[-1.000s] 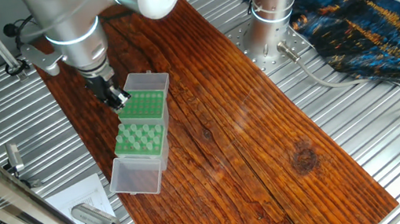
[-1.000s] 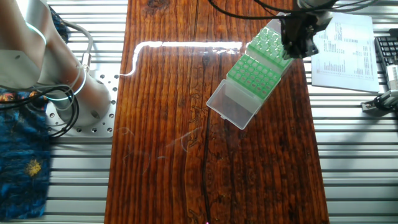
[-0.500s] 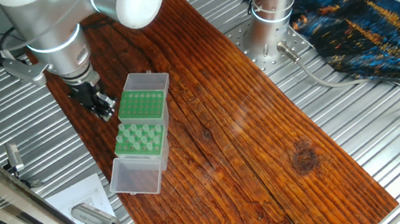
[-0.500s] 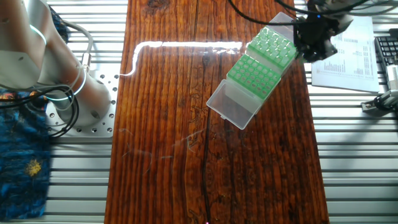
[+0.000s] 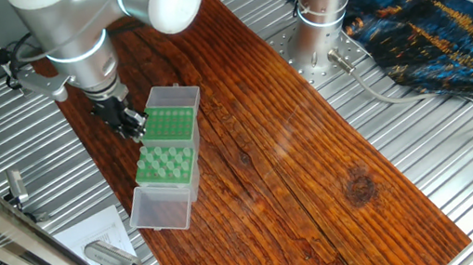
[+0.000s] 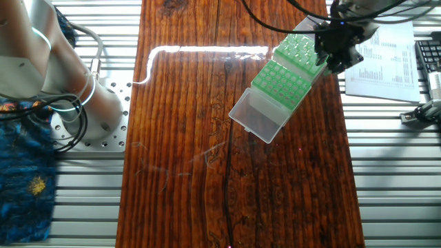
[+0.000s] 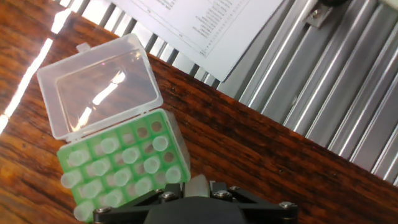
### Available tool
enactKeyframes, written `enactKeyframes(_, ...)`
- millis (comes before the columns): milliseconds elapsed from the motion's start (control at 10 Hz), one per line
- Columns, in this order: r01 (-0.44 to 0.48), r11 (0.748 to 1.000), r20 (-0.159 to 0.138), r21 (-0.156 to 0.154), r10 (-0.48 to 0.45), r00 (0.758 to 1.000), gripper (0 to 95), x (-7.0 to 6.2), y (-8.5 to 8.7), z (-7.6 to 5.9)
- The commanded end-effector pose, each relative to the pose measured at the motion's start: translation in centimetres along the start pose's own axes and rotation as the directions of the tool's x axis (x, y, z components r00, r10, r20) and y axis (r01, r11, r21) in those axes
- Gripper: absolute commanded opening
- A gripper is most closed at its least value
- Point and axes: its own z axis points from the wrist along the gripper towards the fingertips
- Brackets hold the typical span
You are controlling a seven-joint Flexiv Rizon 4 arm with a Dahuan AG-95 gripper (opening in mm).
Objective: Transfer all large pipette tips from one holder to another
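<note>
Two green holders lie end to end on the wooden table. The one nearer the paper [image 5: 166, 165] [image 6: 300, 52] carries the large pipette tips [image 7: 118, 171], pale cones upright in rows; a few of its holes by the lid are bare. The other holder [image 5: 168, 124] [image 6: 281, 84] shows only holes. My gripper [image 5: 130, 122] [image 6: 333, 55] [image 7: 198, 185] hangs just off the side of the holders, near where they meet. In the hand view its jaws stand shut on a pale tip [image 7: 198, 182], with the filled holder just left of them.
Each holder has a clear lid folded open at its outer end [image 5: 159, 208] [image 5: 173, 95] [image 7: 99, 84]. A printed paper [image 6: 386, 48] [image 7: 205, 25] lies on the slatted metal bench [image 7: 336, 93] beyond the table edge. The arm's base [image 5: 323, 16] stands at the far side.
From beside the holders the gripper drifted a little toward the table edge, then came back to nearly the same spot. The holders and lids have not moved.
</note>
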Motion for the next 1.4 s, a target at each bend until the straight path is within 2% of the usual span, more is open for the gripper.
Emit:
enactKeyframes(100,-0.022,1.000,0.000,0.003,0.022,1.000,19.0,-0.4,0.4,0.3)
enactKeyframes(700,-0.037,0.999,-0.012,0.004,0.037,0.999,19.0,-0.9,0.8,1.3)
enactKeyframes(1400,-0.047,0.999,-0.009,0.000,0.047,0.999,19.0,-1.0,0.8,1.6)
